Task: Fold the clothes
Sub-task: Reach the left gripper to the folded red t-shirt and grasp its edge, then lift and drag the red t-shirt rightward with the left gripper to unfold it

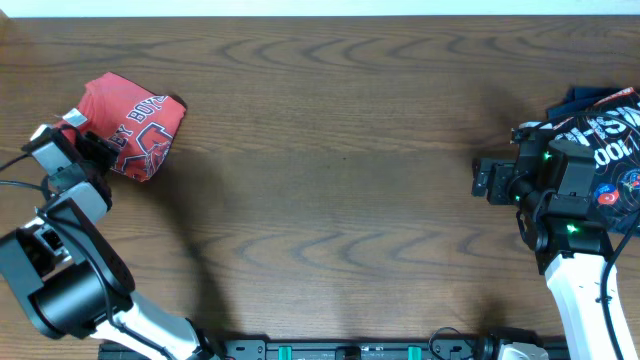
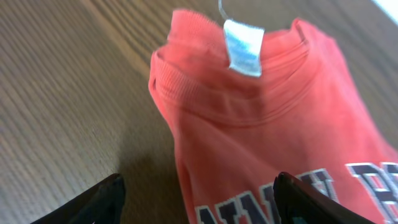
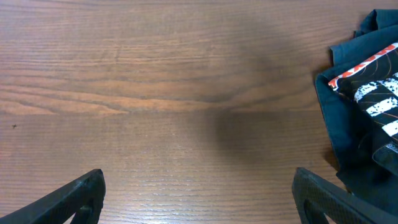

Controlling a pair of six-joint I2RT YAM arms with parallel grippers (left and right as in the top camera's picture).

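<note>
The clothes, a red-orange T-shirt (image 1: 130,125) with navy-and-white lettering, lies bunched in a compact fold at the table's far left. In the left wrist view its ribbed collar and white neck tag (image 2: 244,46) face me, with the T-shirt (image 2: 280,143) spreading to the right. My left gripper (image 1: 100,150) is low at the shirt's left side. Its jaws stand open (image 2: 199,196), the left folded edge of the shirt lying between the fingertips (image 2: 109,198) without being pinched. My right gripper (image 1: 484,179) is open over bare wood (image 3: 199,196), nothing between its fingers.
A pile of dark navy garments (image 1: 610,125) with white lettering and round badges lies at the far right edge, just right of my right gripper; its corner shows in the right wrist view (image 3: 364,93). The wooden table (image 1: 330,150) stretches between the two arms.
</note>
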